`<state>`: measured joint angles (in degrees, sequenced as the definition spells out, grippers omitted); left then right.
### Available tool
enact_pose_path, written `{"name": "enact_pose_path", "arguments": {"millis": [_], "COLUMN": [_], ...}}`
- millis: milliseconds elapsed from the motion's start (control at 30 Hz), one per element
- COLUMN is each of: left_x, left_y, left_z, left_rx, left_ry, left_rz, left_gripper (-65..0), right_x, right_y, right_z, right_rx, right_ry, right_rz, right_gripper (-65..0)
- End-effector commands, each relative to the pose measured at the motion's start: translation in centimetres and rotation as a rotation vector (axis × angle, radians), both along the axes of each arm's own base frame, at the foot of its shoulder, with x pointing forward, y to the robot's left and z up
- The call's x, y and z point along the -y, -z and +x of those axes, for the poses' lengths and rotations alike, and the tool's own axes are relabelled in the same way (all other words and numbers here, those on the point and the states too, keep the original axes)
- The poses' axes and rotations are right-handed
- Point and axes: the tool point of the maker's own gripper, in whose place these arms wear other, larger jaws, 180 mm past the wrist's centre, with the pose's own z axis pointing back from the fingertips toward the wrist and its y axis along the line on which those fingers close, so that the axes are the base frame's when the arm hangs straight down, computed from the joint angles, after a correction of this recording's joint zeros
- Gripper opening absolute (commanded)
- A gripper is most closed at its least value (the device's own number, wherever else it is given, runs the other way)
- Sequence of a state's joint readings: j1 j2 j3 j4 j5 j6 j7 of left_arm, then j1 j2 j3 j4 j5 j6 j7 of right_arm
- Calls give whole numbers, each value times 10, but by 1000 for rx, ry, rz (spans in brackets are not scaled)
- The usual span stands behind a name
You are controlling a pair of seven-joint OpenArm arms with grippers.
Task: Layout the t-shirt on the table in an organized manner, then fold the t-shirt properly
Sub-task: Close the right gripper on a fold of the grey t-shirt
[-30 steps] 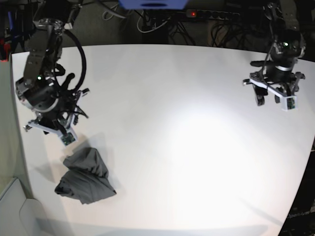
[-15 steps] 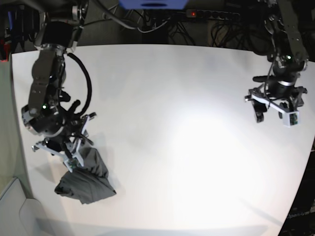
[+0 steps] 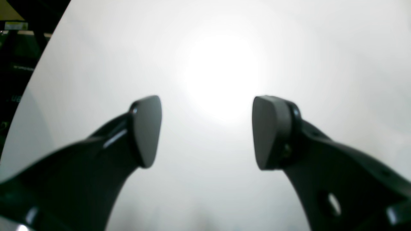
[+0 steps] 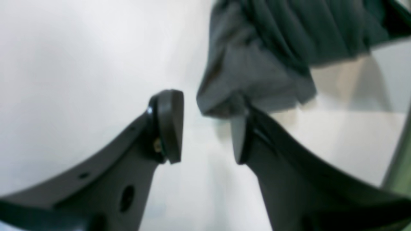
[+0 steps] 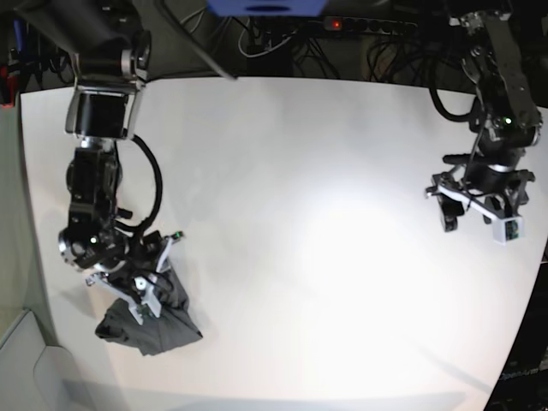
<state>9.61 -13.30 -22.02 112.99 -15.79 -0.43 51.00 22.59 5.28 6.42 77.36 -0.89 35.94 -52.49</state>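
Base and wrist views at the start of the laying-out step. The t-shirt (image 5: 152,321) is lying crumpled in a dark heap near the front corner of the white tabletop (image 5: 308,223), on the right arm's side and well apart from the left arm. The cloth is looking soft, light and limp, so it is likely to sag and drape when lifted, with little risk of damage; a hem edge or a shoulder seam would probably be giving the surest hold, since a pinch in the bunched middle may be gathering several layers at once. The right gripper (image 4: 207,128) is hanging directly over the heap with its jaws parted; in the right wrist view a fold of the shirt is showing behind the tip of one jaw, while the gap between the jaws is showing bare tabletop, so nothing is being gripped. The left gripper (image 3: 207,131) is hovering over empty tabletop at the far side, its jaws standing wide apart and holding nothing.
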Motion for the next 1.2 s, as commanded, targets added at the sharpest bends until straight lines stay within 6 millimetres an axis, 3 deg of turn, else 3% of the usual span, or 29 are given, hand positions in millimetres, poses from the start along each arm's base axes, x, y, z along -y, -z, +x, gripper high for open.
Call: {"name": "enact_pose_path", "arguments": {"millis": [0,233,500,700,967,1167], "left_x": [-2,-2,-2,-3,-2,-2], "left_y": [-14,-14,-14,-14,-13,-11], "left_z": [6,5,6,6,5,4], "left_rx": [48,47,47,47,46,41], "left_ry": [3,2,1,1,1,0], "left_rz": [16,17,16,16,14,13], "left_gripper": [-222,-222,-222,-222,-222,-222], "right_x": [0,-4,-2,15,13,10], "right_y": [-18,-6,24,37,40,72], "right_z": [18,43,59,67,66,39], "right_rx": [59,71,75,105,114,46], "right_ry": [4,-3,-29,93,97,93], "right_rz": [22,68,30,42,50,46], "right_gripper": [-398,-398,-398,-398,-398,-405]}}
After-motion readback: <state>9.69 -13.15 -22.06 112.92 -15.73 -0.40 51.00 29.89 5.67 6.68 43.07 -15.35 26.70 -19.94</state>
